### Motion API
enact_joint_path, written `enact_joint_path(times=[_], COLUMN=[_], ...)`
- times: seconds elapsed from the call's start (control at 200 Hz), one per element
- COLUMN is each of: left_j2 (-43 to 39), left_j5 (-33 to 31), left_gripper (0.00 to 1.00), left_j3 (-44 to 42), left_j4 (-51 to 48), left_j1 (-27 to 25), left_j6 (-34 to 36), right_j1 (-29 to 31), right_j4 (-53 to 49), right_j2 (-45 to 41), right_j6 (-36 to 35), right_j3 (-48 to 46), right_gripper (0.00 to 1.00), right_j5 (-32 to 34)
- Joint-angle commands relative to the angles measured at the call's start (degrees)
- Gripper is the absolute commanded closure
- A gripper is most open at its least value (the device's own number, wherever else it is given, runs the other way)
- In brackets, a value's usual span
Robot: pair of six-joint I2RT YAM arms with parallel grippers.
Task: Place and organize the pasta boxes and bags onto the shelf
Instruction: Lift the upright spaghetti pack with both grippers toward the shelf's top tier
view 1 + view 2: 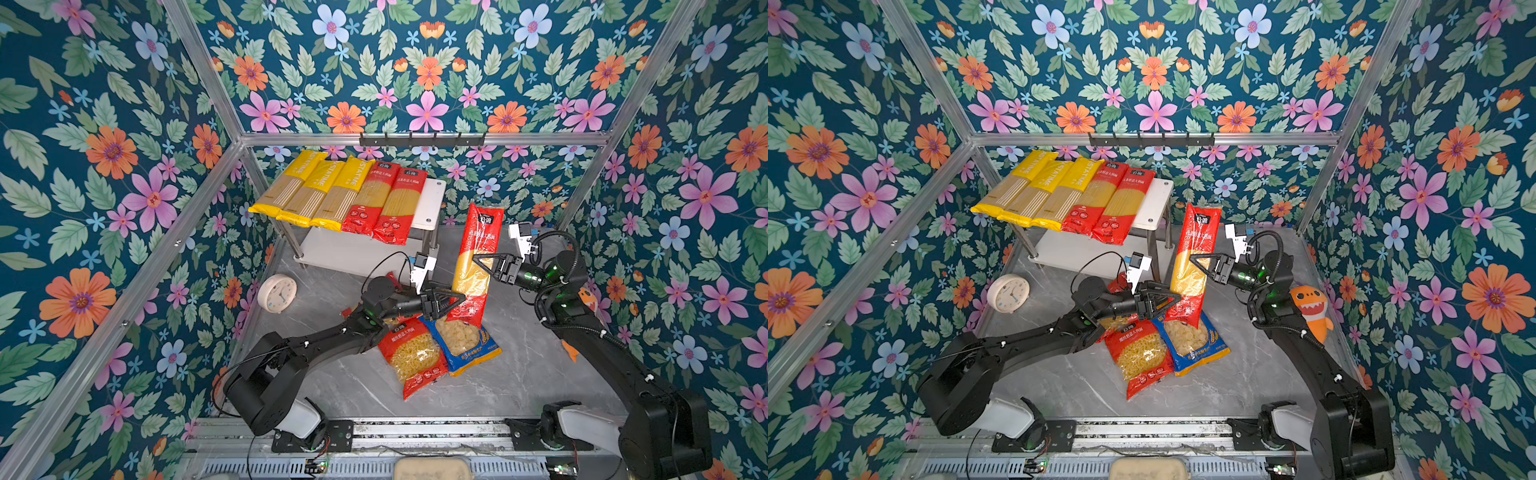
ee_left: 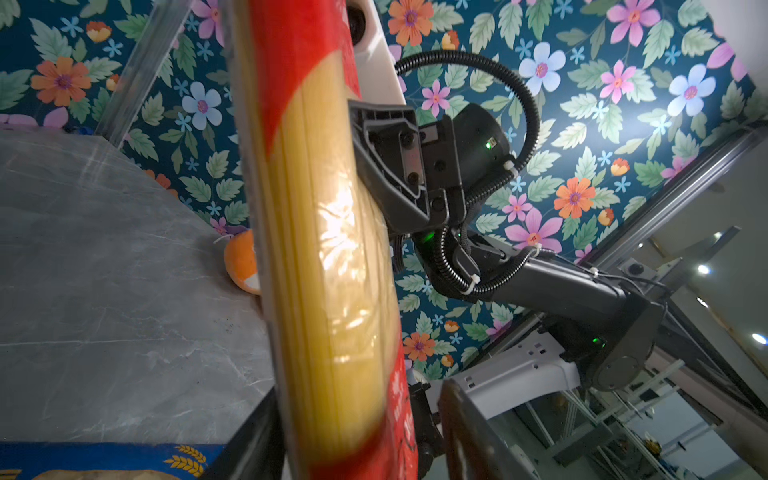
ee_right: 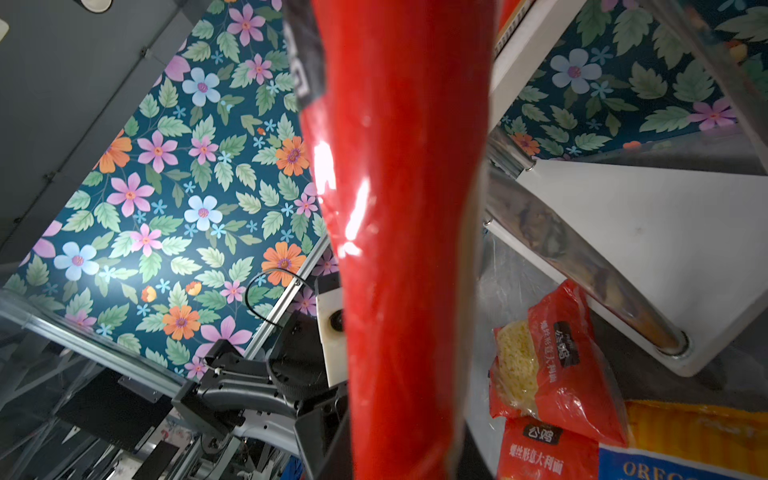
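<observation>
A long red spaghetti pack (image 1: 478, 257) stands nearly upright above the floor. My right gripper (image 1: 478, 262) is shut on its middle. My left gripper (image 1: 455, 306) straddles its lower part with the jaws open. In the left wrist view the pack (image 2: 328, 249) rests against one finger with a gap to the other. The shelf (image 1: 432, 203) carries three yellow packs (image 1: 316, 191) and two red ones (image 1: 384, 203) side by side on its top board. A red short-pasta bag (image 1: 411, 357) and a blue-orange bag (image 1: 461, 340) lie on the floor, and another red bag (image 1: 1119, 286) sits partly under my left arm.
A round white clock (image 1: 277, 293) leans by the left wall near the shelf's front leg. An orange shark plush (image 1: 1310, 309) sits behind my right arm. A black hook rail (image 1: 422, 139) hangs on the back frame. The shelf's lower board (image 1: 353, 249) is bare.
</observation>
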Motion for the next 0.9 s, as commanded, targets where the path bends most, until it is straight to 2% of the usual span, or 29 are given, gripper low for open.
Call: enact_joint_path(times=[0.0, 0.185, 0.485, 0.89], left_j2=[-0.5, -1.3, -4.7, -3.7], left_j5=[-5.1, -8.8, -16.9, -20.2], left_gripper=[0.37, 0.37, 0.49, 0.61], left_j3=[-3.2, -6.8, -8.2, -7.5], left_j4=[14.3, 16.0, 17.8, 19.2], left_j1=[-0.4, -2.2, -2.4, -2.9], left_j6=[-8.8, -9.4, -10.4, -12.3], right_j1=[1.5, 3.5, 6.0, 8.0], right_j4=[7.7, 8.5, 6.9, 5.6], right_j2=[-0.6, 0.1, 0.7, 1.5], right_j6=[1.6, 2.6, 2.6, 2.9], right_j3=[1.6, 3.7, 5.8, 6.5], right_gripper=[0.91, 0.94, 0.94, 0.92], right_j5=[6.3, 11.6, 17.9, 22.0])
